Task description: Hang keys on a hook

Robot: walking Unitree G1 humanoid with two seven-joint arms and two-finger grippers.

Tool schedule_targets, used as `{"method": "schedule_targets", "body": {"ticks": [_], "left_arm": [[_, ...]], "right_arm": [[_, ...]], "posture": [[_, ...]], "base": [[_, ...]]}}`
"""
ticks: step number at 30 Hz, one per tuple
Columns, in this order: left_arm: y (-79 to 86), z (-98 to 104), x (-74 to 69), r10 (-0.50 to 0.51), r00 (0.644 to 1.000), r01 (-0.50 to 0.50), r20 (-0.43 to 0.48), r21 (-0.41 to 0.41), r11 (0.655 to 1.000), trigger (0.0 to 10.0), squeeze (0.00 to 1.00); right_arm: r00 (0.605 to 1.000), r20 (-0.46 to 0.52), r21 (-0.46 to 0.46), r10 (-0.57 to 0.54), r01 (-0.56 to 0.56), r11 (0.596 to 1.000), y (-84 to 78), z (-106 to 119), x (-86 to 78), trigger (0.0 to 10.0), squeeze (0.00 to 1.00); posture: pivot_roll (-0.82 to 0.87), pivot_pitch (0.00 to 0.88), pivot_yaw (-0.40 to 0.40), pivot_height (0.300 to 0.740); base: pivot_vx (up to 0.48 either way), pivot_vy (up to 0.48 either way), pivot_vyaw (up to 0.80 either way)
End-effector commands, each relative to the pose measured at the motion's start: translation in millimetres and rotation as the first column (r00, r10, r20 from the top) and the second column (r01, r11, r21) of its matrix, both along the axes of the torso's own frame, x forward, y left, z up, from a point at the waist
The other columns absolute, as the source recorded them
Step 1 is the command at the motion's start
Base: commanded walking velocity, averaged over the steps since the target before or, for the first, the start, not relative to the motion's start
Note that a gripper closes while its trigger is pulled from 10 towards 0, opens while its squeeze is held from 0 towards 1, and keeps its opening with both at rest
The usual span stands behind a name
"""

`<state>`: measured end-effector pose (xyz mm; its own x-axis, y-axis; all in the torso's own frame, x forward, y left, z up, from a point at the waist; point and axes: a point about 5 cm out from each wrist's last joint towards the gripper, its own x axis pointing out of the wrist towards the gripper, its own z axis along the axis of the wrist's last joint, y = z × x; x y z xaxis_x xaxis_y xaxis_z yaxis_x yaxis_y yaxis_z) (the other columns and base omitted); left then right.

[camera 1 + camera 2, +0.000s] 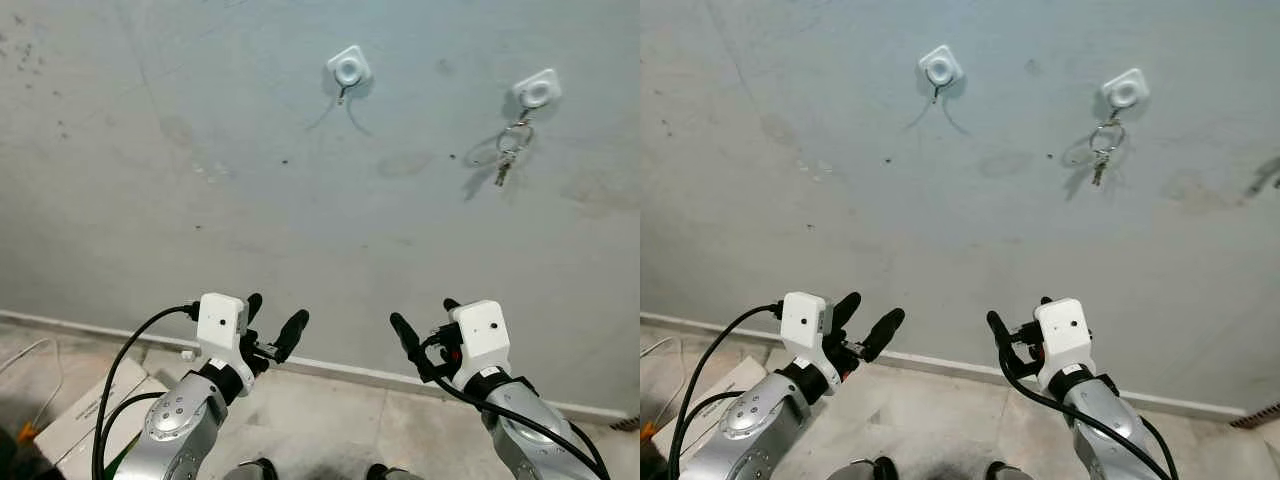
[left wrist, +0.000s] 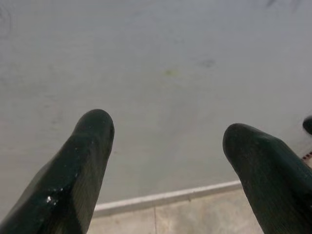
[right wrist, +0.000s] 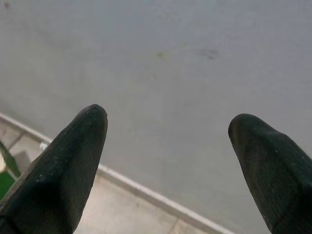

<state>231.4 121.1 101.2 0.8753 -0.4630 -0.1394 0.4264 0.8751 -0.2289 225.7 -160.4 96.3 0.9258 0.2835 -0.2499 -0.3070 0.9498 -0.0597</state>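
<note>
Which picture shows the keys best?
The left eye view: the keys hang from the right hook on the wall, sharp and unblocked. The right eye view shows them the same, slightly smaller. Both wrist views show bare wall and open black fingers, not the keys.

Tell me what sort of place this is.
Likely a home entryway or bare corridor: a plain grey wall with two stick-on hooks, keys hanging on the right hook, and a tiled floor below a baseboard.

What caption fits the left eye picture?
Keys hang on the right wall hook; the left hook is bare, and both grippers, left, right, are open.
</note>
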Motion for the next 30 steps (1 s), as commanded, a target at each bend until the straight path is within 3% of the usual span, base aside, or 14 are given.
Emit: {"method": "schedule_targets", "body": {"ticks": [1, 30], "left_arm": [[0.5, -2.5, -2.1, 0.001, 1.0, -0.001, -0.015, -0.004, 1.0, 10.0, 0.0], [0.5, -4.2, -1.0, -0.011, 1.0, 0.011, -0.018, 0.0, 1.0, 10.0, 0.0]], "right_arm": [[1.0, 0.016, -0.009, 0.007, -0.006, 1.0, -0.4, 3.6, 2.7, 10.0, 0.0], [1.0, 0.011, -0.001, 0.002, -0.002, 1.0, 0.1, 1.5, 3.4, 10.0, 0.0]], "posture": [[-0.1, 0.099, 0.021, 0.74], [-0.1, 0.085, 0.029, 0.74]], "base": [[-0.262, 0.0, 0.0], [-0.255, 0.0, 0.0]]}}
